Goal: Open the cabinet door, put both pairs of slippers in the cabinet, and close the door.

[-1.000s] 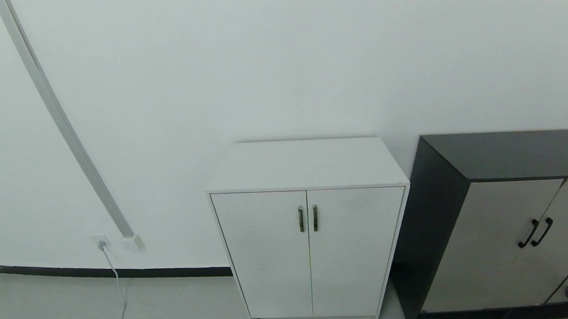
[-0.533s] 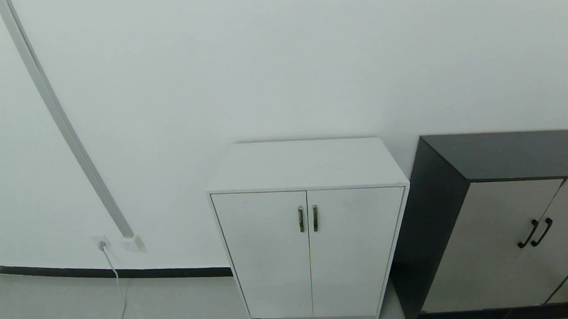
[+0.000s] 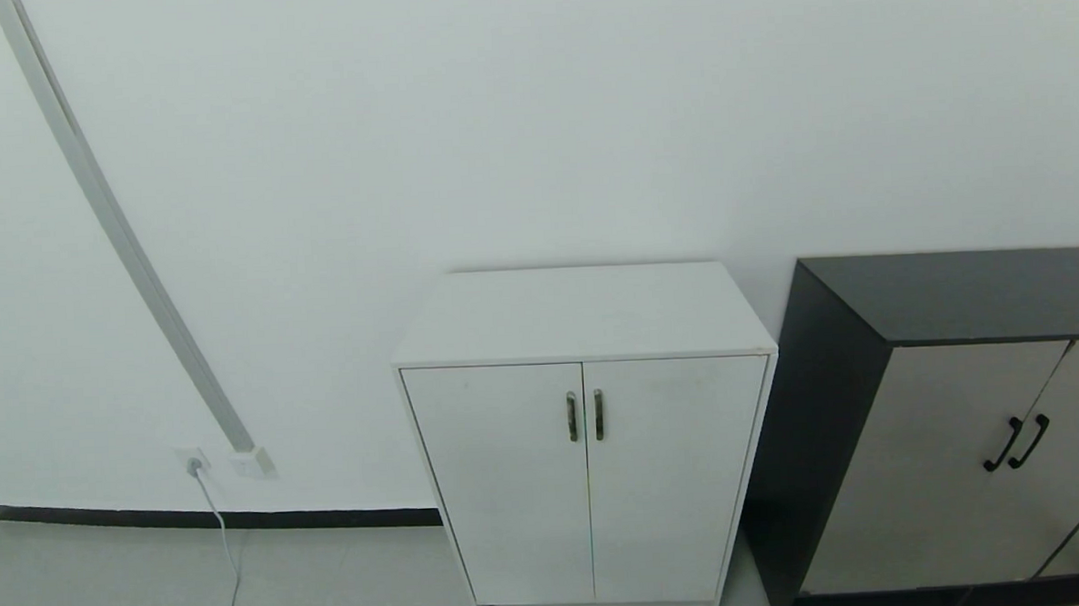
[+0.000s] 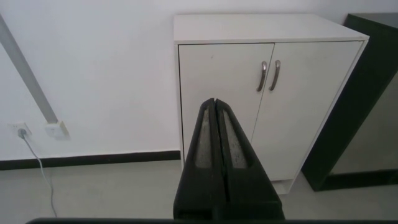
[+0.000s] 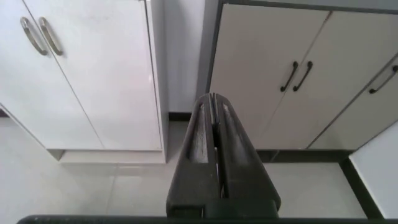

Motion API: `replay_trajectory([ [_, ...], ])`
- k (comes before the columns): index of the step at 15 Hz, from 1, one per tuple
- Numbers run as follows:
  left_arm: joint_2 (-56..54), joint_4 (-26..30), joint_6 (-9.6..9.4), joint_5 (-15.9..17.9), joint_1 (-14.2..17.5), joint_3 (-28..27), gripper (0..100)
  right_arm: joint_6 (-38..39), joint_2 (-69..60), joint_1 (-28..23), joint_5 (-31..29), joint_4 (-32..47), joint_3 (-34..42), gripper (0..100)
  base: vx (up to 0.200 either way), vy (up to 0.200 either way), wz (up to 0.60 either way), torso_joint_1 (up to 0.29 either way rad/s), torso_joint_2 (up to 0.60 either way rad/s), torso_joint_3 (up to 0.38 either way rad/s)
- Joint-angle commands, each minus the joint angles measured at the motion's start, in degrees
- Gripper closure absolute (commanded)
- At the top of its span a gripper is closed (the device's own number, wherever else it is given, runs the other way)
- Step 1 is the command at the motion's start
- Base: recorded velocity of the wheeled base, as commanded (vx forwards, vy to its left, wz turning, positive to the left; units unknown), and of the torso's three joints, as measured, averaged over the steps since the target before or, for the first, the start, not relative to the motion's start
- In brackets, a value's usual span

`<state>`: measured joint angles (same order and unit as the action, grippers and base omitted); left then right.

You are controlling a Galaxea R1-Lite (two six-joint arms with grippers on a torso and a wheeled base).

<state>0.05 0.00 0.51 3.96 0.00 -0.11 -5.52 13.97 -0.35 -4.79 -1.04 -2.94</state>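
White two-door cabinet point(image 3: 582, 319) stands on the pale floor point(image 3: 106, 586), back to the white wall point(image 3: 531, 112), approx. centre of the head view. Both doors are shut & flush: left door point(image 3: 511, 482), right door point(image 3: 670, 475), w/ a thin seam btw them. Two slim upright metal handles point(image 3: 572, 416) sit side by side at the seam, one per door, in the upper part. Just beside it on the robot's R is a black cabinet w/ grey doors point(image 3: 817, 400), also shut, w/ black curved handles point(image 3: 1017, 441); there is a narrow gap btw the two cabinets, so they are not touching. On the L, well apart from the white cabinet, a grey cable duct point(image 3: 117, 230) slants down the wall. Near its lower end is a wall socket w/ plug point(image 3: 194, 462), and a white cord point(image 3: 227, 544) drops to the floor. A black skirting strip point(image 3: 239, 517) runs along the wall base. Left gripper point(image 4: 215, 101): black fingers pressed together, nothing btw them, in the air facing the left door, clear of it. Right gripper point(image 5: 214, 96): likewise clenched & empty, above the floor in front of the gap btw the cabinets, touching neither.
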Motion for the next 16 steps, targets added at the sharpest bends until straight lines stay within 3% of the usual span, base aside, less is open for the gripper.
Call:
replay_trajectory([
  [1, 0.0, 0.0, 0.02, 0.0, 0.0, 0.0, 100, 0.5, -8.0, -0.1, -0.6, 2.7, -3.6, 100, 0.0, 0.0, 0.0, 0.0, 0.0, 0.0],
  [8, 0.0, 0.0, 0.1, 0.0, 0.0, -0.1, 100, 2.9, -14.0, 0.2, 0.1, 2.7, 0.9, 100, 0.0, 0.0, 0.0, 0.0, 0.0, 0.0],
  [16, 0.0, 0.0, 0.1, 0.0, 0.0, -0.1, 100, 2.8, -10.5, 0.1, 4.3, 1.0, 2.9, 100, 0.0, 0.0, 0.0, 0.0, 0.0, 0.0],
])
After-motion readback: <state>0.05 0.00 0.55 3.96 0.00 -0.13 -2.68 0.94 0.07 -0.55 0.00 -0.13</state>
